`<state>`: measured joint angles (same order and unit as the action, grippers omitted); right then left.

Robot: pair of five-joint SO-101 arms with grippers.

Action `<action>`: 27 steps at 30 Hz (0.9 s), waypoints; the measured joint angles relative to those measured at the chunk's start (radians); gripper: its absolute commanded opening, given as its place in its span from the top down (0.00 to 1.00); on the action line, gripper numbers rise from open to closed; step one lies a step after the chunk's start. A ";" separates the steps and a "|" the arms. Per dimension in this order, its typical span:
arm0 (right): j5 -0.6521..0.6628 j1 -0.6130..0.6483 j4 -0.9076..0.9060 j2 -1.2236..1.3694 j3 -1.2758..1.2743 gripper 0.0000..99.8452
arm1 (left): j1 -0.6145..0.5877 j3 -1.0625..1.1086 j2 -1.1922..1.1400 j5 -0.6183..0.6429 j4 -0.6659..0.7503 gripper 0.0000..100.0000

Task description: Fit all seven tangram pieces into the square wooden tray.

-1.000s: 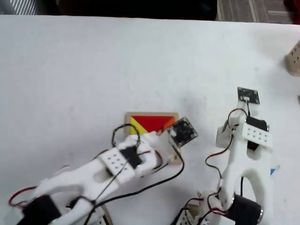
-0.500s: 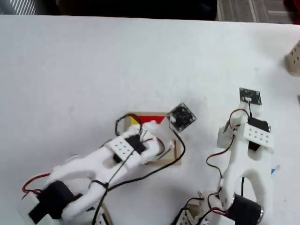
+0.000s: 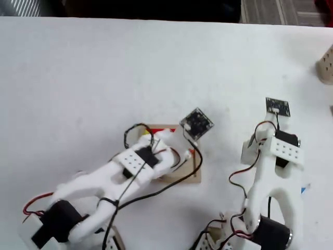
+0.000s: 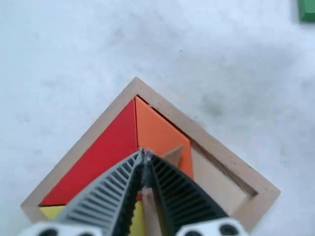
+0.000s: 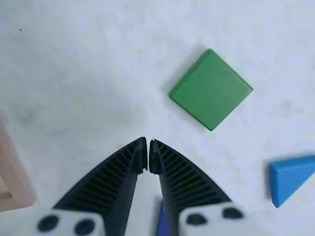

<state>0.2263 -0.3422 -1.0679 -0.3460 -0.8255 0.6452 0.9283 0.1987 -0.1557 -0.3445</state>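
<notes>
Left wrist view: left gripper clenched, empty, tips by the seam between red triangle and orange parallelogram in the square wooden tray; seating apparently in hand; right gripper clenched, empty, near green square; next move likely requires opening over it.

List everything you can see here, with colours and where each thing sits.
square wooden tray: one, pale wood, on the white table
red triangle piece: one, red, inside the tray
orange parallelogram piece: one, orange, inside the tray
yellow piece: one, yellow, inside the tray
green square piece: one, green, loose on the table
blue triangle piece: one, blue, loose on the table
left jaws: one pair, black, shut, above the tray
right jaws: one pair, black, shut, above the table
</notes>
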 measured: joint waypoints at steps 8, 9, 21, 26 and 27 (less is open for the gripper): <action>0.000 0.000 0.000 0.000 0.000 0.98 | -0.015 -0.074 -0.132 0.006 0.044 0.98; 0.000 0.000 0.000 0.000 0.000 0.98 | -0.009 -0.086 -0.157 0.006 0.046 0.98; 0.000 -0.038 0.018 0.000 0.000 0.98 | 0.008 -0.118 -0.192 0.006 0.026 0.98; 0.000 -0.038 0.018 0.000 0.000 0.98 | 0.008 -0.118 -0.192 0.006 -0.043 0.98; 0.000 -0.038 0.018 0.000 0.000 0.98 | 0.008 -0.118 -0.192 0.006 -0.060 0.98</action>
<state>0.2263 -0.3805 -1.0495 -0.3460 -0.8255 0.6529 0.8101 0.0069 -0.1496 -0.4043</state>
